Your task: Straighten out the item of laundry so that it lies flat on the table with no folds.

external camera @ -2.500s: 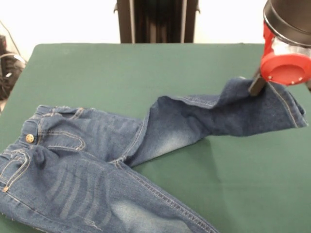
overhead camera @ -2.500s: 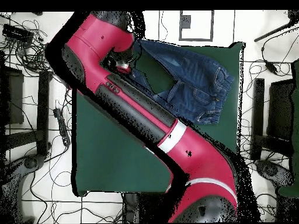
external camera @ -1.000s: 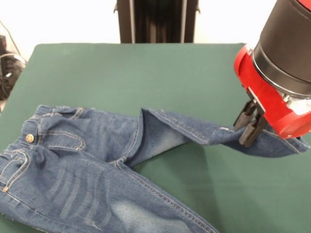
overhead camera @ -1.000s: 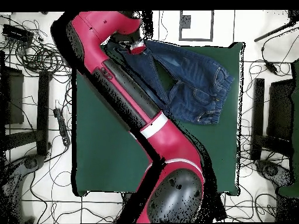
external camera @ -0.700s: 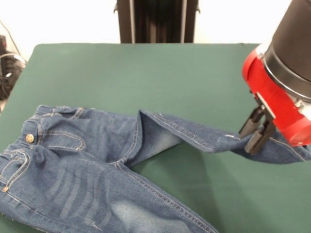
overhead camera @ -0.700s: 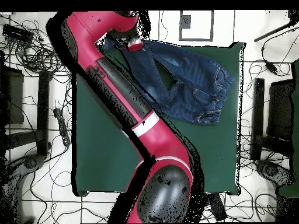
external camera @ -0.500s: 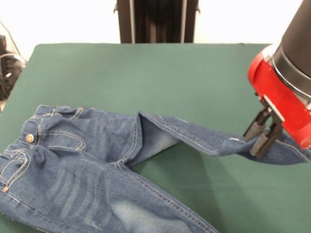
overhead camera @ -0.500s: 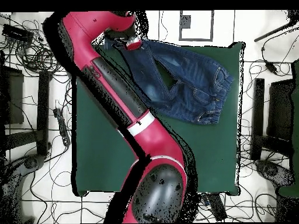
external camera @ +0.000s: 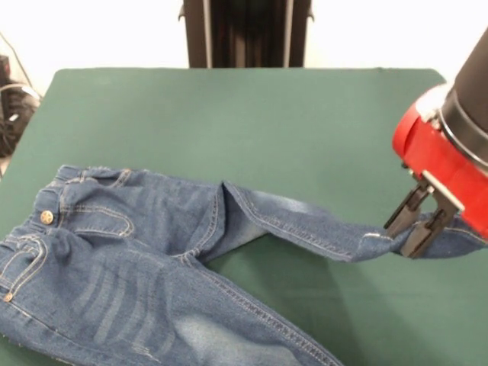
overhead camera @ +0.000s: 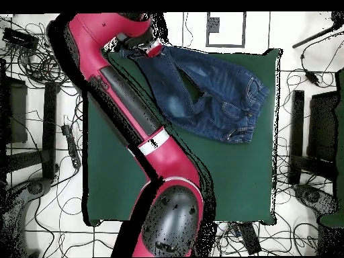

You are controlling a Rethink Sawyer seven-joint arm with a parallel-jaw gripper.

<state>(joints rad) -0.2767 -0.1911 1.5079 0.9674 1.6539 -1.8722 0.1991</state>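
Front view: jeans cuff pinched in gripper.

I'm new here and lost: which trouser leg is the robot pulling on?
Find the green table with the jeans near its edge. One leg stretches sideways to the gripper, which pinches its cuff. Unlike the other leg, it is narrow and twisted.

Pretty clearly a robotics lab, not anyone's home. There's a big red and black arm mounted at a green felt table, and a white tiled floor covered in loose black cables. Dark stands and gear sit along both side edges of the overhead shot.
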